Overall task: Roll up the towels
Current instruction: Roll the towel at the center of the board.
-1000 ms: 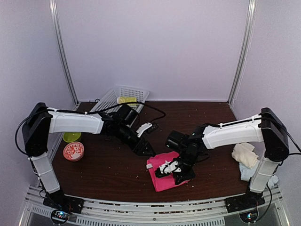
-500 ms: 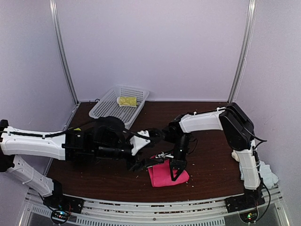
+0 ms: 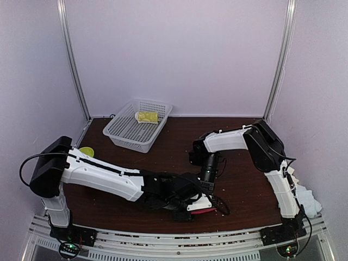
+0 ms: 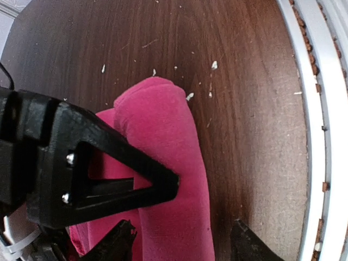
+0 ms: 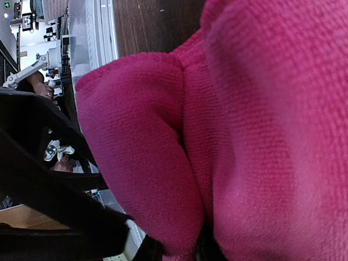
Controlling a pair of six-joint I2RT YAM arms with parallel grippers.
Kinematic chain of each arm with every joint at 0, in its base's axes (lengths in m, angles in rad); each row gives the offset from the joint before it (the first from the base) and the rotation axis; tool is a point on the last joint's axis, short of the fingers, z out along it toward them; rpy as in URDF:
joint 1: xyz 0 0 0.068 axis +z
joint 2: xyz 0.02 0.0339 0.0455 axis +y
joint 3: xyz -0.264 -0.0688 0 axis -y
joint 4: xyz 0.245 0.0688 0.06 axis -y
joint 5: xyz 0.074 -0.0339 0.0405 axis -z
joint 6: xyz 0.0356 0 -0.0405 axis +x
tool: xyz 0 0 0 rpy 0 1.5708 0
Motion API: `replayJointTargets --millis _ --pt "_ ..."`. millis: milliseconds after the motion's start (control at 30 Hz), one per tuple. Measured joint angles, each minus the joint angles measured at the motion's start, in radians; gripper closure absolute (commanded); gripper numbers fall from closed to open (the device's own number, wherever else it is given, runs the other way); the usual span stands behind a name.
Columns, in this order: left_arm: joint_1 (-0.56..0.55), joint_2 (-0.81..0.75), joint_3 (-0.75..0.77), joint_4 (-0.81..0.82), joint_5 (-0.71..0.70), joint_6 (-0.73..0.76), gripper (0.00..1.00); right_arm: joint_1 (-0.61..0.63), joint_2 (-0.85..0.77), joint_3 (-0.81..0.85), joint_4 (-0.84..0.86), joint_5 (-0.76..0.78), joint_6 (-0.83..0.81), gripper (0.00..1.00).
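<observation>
The hot-pink towel [image 4: 168, 163] lies as a thick roll near the table's front edge. In the top view only a sliver of this towel [image 3: 205, 210] shows under both arms. My left gripper [image 4: 185, 244] is open, its tips astride the roll's near end, the right tip apart on bare wood. The left gripper [image 3: 191, 205] hangs low over the towel. My right gripper [image 5: 176, 251] is shut on a fold of pink cloth; its black finger [image 4: 109, 174] presses the roll's left side. A rolled lime-yellow towel [image 3: 147, 116] lies in the basket.
A white basket [image 3: 130, 130] stands at the back left. A green object [image 3: 86, 151] peeks out behind the left arm. Cream and pale-blue cloth [image 3: 305, 199] lies by the right arm's base. The metal front rail [image 4: 321, 136] runs close beside the roll.
The left arm has swung from the middle of the table to the front edge and now covers the pink towel. The towel has gone from a wide fold to a narrow roll.
</observation>
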Motion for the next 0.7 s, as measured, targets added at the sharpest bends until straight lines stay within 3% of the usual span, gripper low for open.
replayJointTargets --millis 267,367,467,700 --pt "-0.004 0.103 0.037 0.002 -0.083 0.022 0.71 0.0 0.0 0.0 0.001 -0.001 -0.003 0.91" --pt "-0.004 0.103 0.04 0.001 -0.092 0.023 0.82 0.0 0.0 0.0 -0.001 -0.003 -0.008 0.79" --pt "-0.003 0.103 0.044 -0.003 -0.086 0.022 0.86 -0.002 -0.015 -0.006 0.004 0.0 -0.017 0.6" --pt "0.047 0.101 0.06 -0.016 0.095 -0.033 0.87 -0.051 -0.249 0.015 0.077 0.073 -0.017 0.45"
